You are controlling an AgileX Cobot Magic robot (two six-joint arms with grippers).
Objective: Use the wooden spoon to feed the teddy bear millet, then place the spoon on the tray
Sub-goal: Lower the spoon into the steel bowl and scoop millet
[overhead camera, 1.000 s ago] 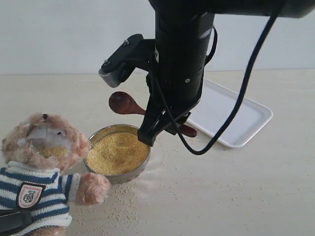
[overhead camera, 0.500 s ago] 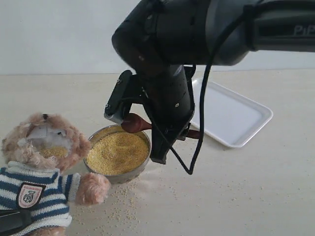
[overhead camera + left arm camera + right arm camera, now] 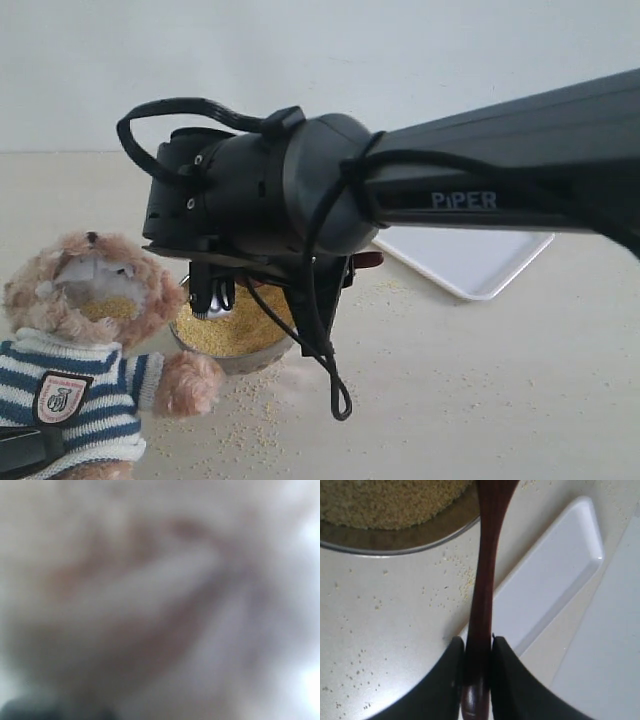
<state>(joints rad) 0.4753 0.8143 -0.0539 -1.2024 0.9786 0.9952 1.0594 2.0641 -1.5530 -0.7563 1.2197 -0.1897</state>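
The teddy bear [image 3: 85,320] sits at the front left with yellow grains on its muzzle. Beside it stands the metal bowl [image 3: 240,358] of millet [image 3: 232,332], mostly hidden by my right arm. My right gripper [image 3: 478,645] is shut on the handle of the wooden spoon [image 3: 485,570]. The handle runs over the bowl's rim [image 3: 420,537] toward the millet [image 3: 385,500], and its oval end is out of frame. Only the spoon's tail [image 3: 368,260] shows in the exterior view. The white tray [image 3: 470,262] lies behind at the right. The left wrist view is a blur of pale fur.
Loose millet grains [image 3: 255,410] are scattered on the beige table in front of the bowl and around it [image 3: 365,630]. A black part of the left arm [image 3: 25,450] lies at the bear's lower left. The right arm's cable loop [image 3: 335,385] hangs low near the bowl.
My right arm has rolled over and dropped low over the bowl, now hiding most of it. The spoon has swung from above the bowl's far side down toward the millet.
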